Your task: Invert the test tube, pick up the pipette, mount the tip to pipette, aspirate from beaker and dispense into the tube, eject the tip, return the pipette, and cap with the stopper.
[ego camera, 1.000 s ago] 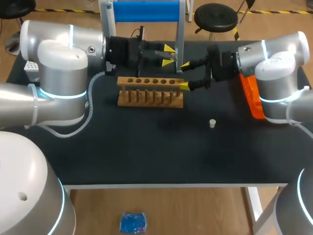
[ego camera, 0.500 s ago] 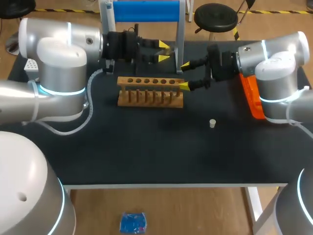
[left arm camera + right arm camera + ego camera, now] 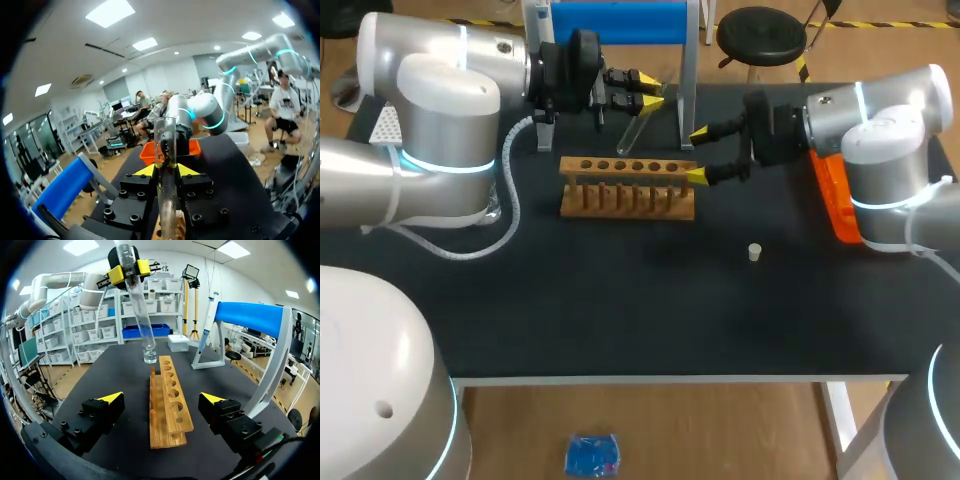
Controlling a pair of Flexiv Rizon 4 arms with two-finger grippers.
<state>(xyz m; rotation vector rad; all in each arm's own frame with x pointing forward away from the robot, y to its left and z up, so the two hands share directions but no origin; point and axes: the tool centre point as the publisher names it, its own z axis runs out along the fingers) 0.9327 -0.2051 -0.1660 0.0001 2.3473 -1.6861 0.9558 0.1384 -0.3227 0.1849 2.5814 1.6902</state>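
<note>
A small pale stopper point(image 3: 754, 252) stands alone toward the front of the black worktop point(image 3: 620, 320), well apart from both arms. Behind it, a wooden test tube rack point(image 3: 628, 187) lies across the middle of the worktop. The right gripper point(image 3: 699, 155) is at the rack's right end, spread wide and holding nothing. In the right wrist view the rack lies ahead of and between its two fingers, apart from both. A long orange plastic object point(image 3: 832, 195) lies on the worktop beside the right arm.

Just behind the rack, the left gripper point(image 3: 642, 88) is raised above the worktop and closed on a clear glass test tube point(image 3: 630, 128), one yellow-tipped finger on each side. It grips the tube near the upper end. The tube slants down, its lower end in the air behind the rack's far side, not in any hole. In the left wrist view the tube runs straight out between the fingers. A small clear beaker point(image 3: 150, 357) stands on the worktop beyond the rack's left end. At the back edge, a pipette point(image 3: 206, 335) hangs on a blue-topped stand point(image 3: 620, 22)
</note>
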